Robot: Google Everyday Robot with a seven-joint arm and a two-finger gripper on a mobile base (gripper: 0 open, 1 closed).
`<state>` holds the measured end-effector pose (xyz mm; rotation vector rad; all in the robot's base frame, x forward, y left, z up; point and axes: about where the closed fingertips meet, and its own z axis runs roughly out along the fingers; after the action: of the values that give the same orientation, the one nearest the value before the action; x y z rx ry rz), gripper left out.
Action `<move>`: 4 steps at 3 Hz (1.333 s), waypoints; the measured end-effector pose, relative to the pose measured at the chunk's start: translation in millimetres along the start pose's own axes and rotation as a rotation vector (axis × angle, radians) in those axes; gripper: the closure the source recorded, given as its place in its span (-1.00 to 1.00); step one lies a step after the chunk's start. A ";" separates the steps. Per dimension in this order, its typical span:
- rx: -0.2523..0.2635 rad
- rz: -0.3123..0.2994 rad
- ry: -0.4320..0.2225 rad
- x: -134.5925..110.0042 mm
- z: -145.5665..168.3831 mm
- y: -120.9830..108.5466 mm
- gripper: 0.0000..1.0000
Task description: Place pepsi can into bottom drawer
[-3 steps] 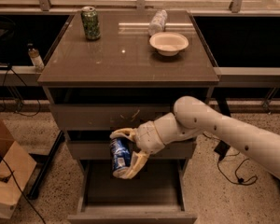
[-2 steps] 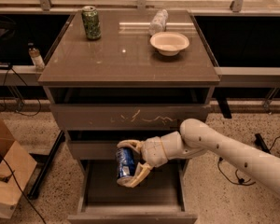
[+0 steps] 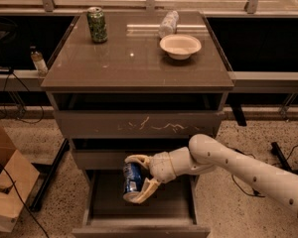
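1. My gripper [image 3: 132, 179] hangs over the open bottom drawer [image 3: 175, 205], fingers clamped on the pepsi can [image 3: 132, 182] — the can tilted, apparently clear of the drawer floor.
2. Risk: let go from here, the round can may bounce or roll toward the drawer's front lip.
3. Risk: my wrist sits just in front of the middle drawer [image 3: 102, 158] — a move toward it could strike its front.

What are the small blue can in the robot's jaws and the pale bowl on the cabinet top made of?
The small blue drink can: thin metal, likely aluminium, with a silvery end; the jaws hold it above the open bottom drawer. The pale round bowl: matte off-white, perhaps paper or plastic; hard to tell.
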<state>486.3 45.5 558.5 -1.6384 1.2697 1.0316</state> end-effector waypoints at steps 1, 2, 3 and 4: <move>0.008 0.044 -0.048 40.3 19.1 -0.4 1.00; 0.081 0.105 -0.137 88.0 31.8 0.0 1.00; 0.184 0.192 -0.240 144.3 38.9 3.4 1.00; 0.231 0.310 -0.311 214.2 52.3 3.1 1.00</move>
<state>511.5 24.3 340.5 -1.0802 1.3948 1.2194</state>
